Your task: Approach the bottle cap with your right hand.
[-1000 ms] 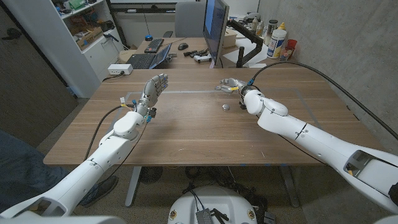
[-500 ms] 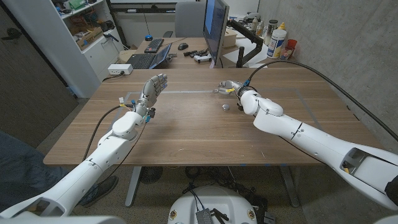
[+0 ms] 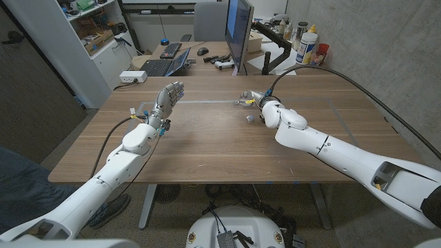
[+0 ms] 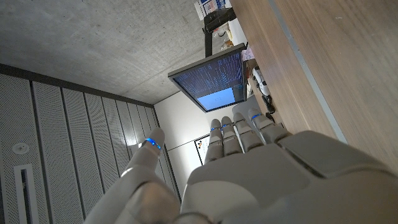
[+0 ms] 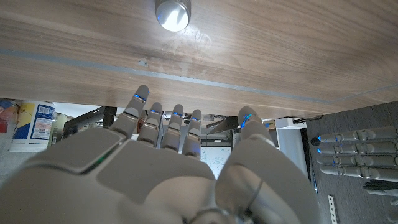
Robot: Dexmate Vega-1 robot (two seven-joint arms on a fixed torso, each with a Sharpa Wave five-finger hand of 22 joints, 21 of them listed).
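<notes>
- Concrete walls close in the room on the right; I'm working over a wooden desk (image 3: 207, 145) with a pale tape line running across its far half.
- Beyond the far edge I see a monitor (image 3: 238, 31) on a second table, with a laptop (image 3: 165, 65), a keyboard and a mouse around it, and bottles (image 3: 306, 43) near the far right corner.
- On the left stands a shelf (image 3: 89, 27), with a white box (image 3: 132, 76) just past the far left corner.
- I find the cap (image 3: 251, 118), small, round and silvery, lying alone on the bare wood a little right of the middle, nearer to me than the tape line.
- My right hand (image 3: 251, 96) is held over the far half, beyond the cap and apart from it. From the right wrist view its fingers (image 5: 163, 127) reach straight out, slightly spread, with nothing in them, and the cap (image 5: 173, 14) shows ahead of them.
- I see nothing standing between that hand and the cap; only bare wood lies there.
- My left hand (image 3: 171, 96) is raised over the left half, well apart from the cap. Its fingers (image 4: 239, 127) are straight and close together, thumb out to the side, holding nothing.
- A black cable (image 3: 358, 79) arcs above the right arm.
</notes>
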